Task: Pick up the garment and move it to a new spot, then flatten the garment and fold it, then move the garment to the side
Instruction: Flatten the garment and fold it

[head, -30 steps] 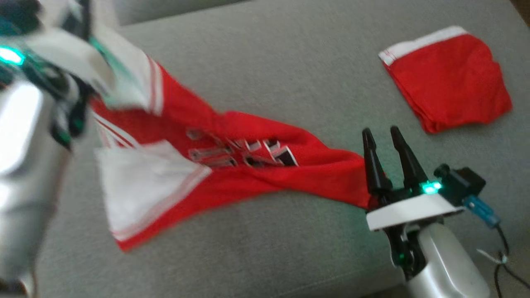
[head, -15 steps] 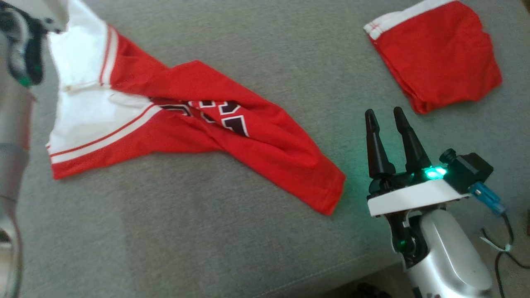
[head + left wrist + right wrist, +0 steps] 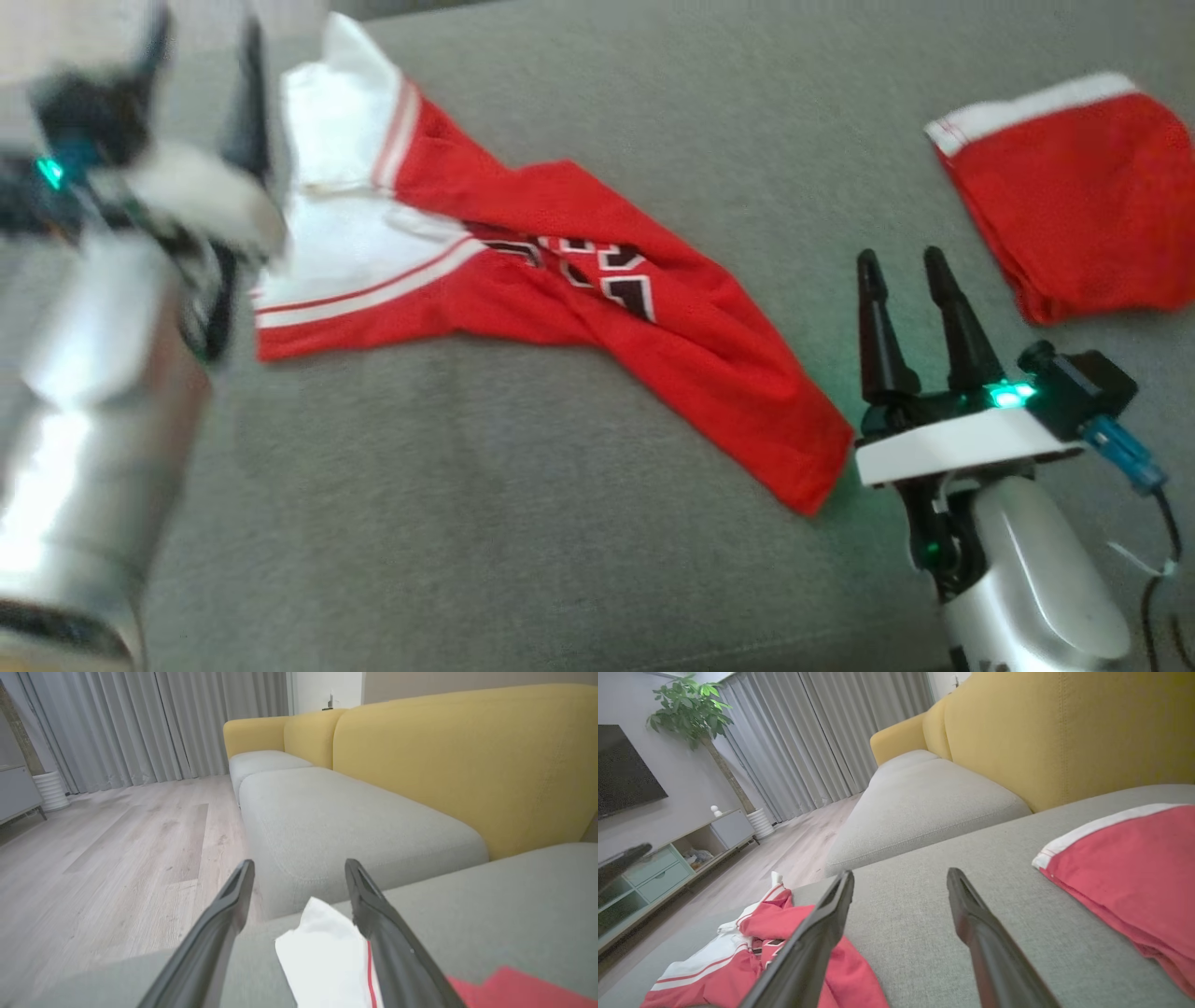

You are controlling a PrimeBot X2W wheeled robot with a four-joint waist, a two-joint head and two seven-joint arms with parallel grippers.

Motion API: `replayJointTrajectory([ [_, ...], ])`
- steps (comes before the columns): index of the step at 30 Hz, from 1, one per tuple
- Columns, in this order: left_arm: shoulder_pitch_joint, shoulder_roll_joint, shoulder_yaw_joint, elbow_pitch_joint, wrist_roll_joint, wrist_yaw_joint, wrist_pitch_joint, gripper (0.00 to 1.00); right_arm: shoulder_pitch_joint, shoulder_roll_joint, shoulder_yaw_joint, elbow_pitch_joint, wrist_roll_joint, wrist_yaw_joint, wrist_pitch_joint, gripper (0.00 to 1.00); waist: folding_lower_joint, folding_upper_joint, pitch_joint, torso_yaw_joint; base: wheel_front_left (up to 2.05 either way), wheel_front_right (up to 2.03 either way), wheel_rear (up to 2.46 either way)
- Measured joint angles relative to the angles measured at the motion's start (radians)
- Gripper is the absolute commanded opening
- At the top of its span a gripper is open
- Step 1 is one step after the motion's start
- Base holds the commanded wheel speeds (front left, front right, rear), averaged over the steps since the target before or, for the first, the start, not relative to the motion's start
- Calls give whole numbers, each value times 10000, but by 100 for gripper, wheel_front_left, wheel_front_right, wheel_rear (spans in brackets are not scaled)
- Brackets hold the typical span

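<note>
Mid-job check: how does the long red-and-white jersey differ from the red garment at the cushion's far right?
The jersey lies stretched out, twisted and creased; the red garment is folded into a compact stack. The jersey carries dark lettering and broad white panels; the red garment is plain with one narrow white band. Both are red and white and lie on the grey cushion.

This is a home living room. A sofa [image 3: 1041, 742] with a yellow back and grey seat cushions [image 3: 336, 812] fills one side. Floor-length grey curtains [image 3: 808, 742] hang beyond the sofa's far end. Pale wood flooring [image 3: 117, 835] lies in front of the sofa. Across it, facing the sofa, are a low cabinet [image 3: 668, 858] with drawers, a dark television [image 3: 621, 770] and a leafy potted plant [image 3: 691, 709].
</note>
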Motion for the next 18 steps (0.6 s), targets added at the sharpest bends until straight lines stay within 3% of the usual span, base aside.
replayJointTrajectory([
  [11, 4673, -401, 221, -2370, -571, 725, -497, 100, 809, 4, -516, 130, -418, 0, 0, 100, -2, 0, -785, 1429, 0, 0, 0],
  [18, 5102, -242, 157, -3241, -414, 917, -431, 100, 762, 4, -439, 82, -593, 0, 0, 100, 0, 0, -371, 1490, 0, 0, 0],
])
